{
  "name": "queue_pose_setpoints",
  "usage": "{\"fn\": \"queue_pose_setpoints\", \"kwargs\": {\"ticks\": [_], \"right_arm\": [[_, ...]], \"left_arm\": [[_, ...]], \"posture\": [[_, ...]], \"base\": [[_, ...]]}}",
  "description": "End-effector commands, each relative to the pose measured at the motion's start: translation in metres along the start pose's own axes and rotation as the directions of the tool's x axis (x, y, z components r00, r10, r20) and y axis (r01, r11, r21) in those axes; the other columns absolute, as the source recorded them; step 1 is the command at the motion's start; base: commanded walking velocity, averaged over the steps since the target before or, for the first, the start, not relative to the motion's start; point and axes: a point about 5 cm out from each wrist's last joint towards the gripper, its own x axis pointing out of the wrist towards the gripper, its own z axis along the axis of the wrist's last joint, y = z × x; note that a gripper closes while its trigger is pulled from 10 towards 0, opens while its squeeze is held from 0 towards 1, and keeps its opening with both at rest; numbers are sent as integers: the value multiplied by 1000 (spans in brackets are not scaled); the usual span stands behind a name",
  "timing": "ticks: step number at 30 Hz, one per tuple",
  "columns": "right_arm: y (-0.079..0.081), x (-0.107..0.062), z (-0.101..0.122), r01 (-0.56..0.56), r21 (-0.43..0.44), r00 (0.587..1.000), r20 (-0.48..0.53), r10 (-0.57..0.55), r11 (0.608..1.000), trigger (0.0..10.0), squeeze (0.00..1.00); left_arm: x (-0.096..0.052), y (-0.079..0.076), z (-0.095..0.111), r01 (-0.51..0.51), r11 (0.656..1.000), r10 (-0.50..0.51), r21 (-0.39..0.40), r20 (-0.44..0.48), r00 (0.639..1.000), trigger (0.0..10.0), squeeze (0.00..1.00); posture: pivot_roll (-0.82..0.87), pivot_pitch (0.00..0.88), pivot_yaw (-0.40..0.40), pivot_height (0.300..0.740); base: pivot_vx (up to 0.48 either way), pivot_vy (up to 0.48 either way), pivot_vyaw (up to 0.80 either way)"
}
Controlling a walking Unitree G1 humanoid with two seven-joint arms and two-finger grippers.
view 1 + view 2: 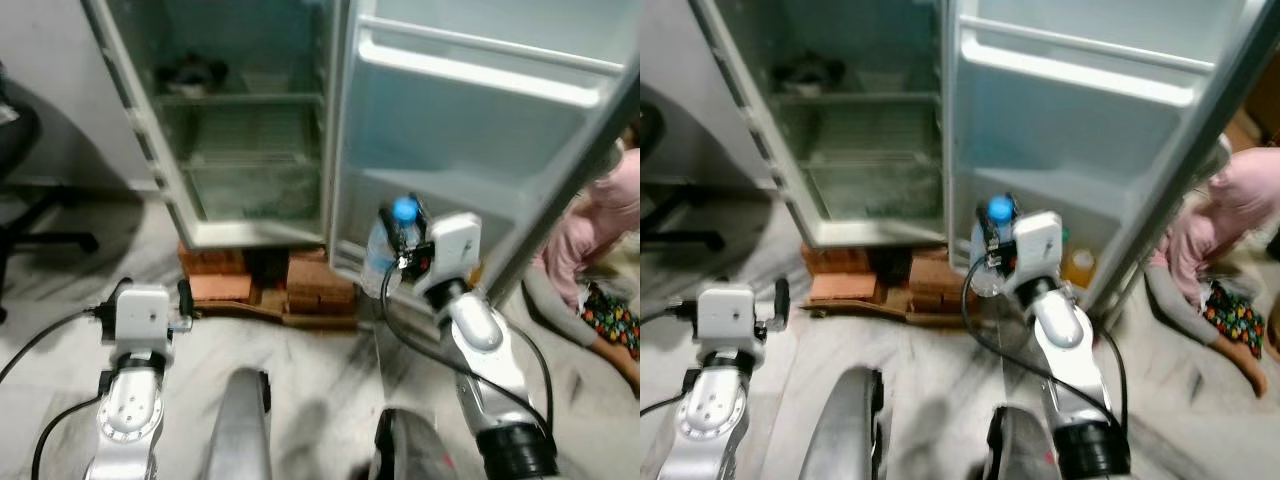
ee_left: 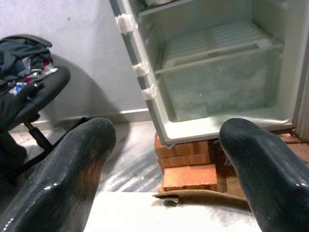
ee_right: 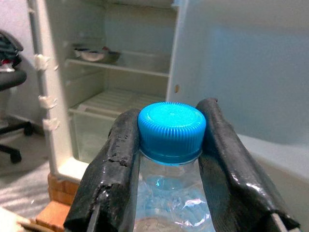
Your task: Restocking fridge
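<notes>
A clear water bottle point(image 1: 385, 252) with a blue cap point(image 3: 171, 129) hangs upright in my right gripper point(image 1: 408, 232), which is shut on its neck just under the cap. It is held in front of the lower shelf of the open fridge door point(image 1: 470, 150). The fridge point(image 1: 245, 130) stands open with bare wire shelves and a dark bowl point(image 1: 195, 72) on an upper shelf. My left gripper point(image 1: 183, 300) is low at the left, open, with nothing between its fingers point(image 2: 72, 169).
The fridge rests on red bricks point(image 1: 255, 285) with cardboard in front. A black office chair point(image 1: 25, 180) stands at the left. A person in pink point(image 1: 605, 255) sits on the floor at the right, behind the door. An orange container point(image 1: 1077, 265) sits near the door's foot.
</notes>
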Motion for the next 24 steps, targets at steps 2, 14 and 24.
{"fn": "queue_pose_setpoints", "kwargs": {"ticks": [2, 14, 24], "right_arm": [[-1, 3, 11, -2, -18, 999, 52, 2, 1000, 10000, 0], [-1, 3, 12, -19, -21, 998, 54, 20, 1000, 10000, 0], [2, 3, 12, -50, -30, 997, 55, 52, 998, 10000, 0]], "left_arm": [[6, 1, 12, -4, 1000, 4, 3, 51, 999, 10000, 0], [6, 1, 12, -13, 1000, 13, -5, 51, 999, 10000, 0], [6, 0, 13, -9, 1000, 9, -11, 52, 999, 10000, 0]], "posture": [[116, 118, -51, 633], [113, 123, -59, 633], [111, 124, -56, 633]], "base": [[0, 0, 0], [152, 0, 0], [304, 0, 0]]}}
